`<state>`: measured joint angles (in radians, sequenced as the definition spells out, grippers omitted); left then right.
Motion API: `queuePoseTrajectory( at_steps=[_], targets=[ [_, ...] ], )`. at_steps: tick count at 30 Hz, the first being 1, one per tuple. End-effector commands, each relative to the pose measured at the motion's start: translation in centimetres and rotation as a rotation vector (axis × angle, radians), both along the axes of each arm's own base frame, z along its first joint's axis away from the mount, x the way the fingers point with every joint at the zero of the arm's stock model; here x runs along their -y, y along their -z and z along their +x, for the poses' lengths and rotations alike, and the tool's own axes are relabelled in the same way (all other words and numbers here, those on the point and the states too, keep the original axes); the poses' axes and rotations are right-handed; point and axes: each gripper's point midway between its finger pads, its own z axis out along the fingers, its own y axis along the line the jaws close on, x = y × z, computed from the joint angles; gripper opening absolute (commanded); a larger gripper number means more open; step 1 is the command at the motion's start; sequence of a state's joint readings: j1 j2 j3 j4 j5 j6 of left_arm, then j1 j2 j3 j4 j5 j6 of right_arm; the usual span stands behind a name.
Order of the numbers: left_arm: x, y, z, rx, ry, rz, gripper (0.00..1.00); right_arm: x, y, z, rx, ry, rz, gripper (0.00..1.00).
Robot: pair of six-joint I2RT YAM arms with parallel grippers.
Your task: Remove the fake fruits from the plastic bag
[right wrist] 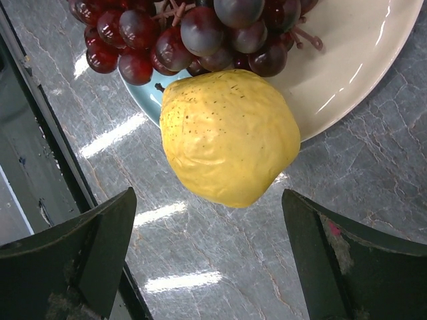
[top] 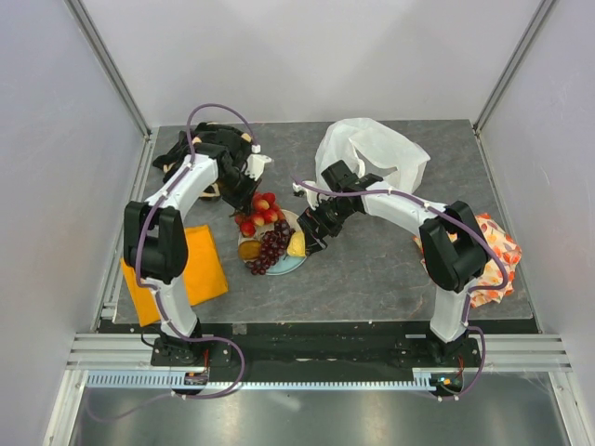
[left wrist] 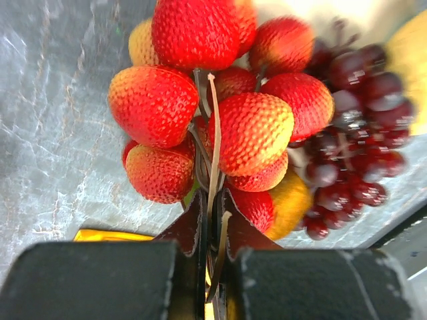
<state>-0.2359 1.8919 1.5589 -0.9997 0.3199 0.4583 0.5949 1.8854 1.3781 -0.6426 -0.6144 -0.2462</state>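
A dark grey marbled table (top: 372, 269) sits inside white walls (top: 307, 56) with metal framing. The plastic bag (top: 376, 149) lies crumpled at the far side, right of centre (nothing of its inside can be made out). The fake fruits are on a pale plate (right wrist: 360, 60) mid-table: a red berry cluster (left wrist: 220, 113), a dark grape bunch (top: 272, 246), a brown oval piece (top: 248, 249) and a yellow lemon (right wrist: 230, 137) at the rim. The left gripper (left wrist: 213, 233) is clamped on the berry cluster's stems. The right gripper (right wrist: 208, 220) hangs over the lemon, fingers spread wide, touching nothing. A black bag (top: 200, 149) lies far left, an orange cloth (top: 191, 269) near left and a fruit-patterned cloth (top: 497, 255) at the right.
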Motion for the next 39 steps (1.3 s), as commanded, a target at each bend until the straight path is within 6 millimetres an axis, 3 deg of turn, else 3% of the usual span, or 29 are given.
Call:
queuePoseTrajectory(
  at_steps=[1,15,25,32,39],
  targets=[
    [2.3,-6.3,1.3,0.135,-0.006,-0.145,0.02,-0.7,-0.3,1.0,0.032,0.012,0.010,0.98],
    [3.6,-9.5,-1.0,0.085,0.004,-0.223,0.02,-0.6,0.3,1.1,0.019,0.022,-0.008,0.98],
    [4.5,-6.4,-4.1,-0.140,-0.015,-0.267,0.02,-0.9,0.3,1.5,0.021,0.022,-0.006,0.98],
    [3.8,-4.0,-4.4,-0.197,-0.047,-0.217,0.03,-1.0,0.4,1.5,0.015,0.021,-0.006,0.98],
    [3.6,-2.0,-4.1,-0.228,-0.063,-0.184,0.29,-1.0,0.5,1.5,0.014,0.022,-0.013,0.98]
  ],
)
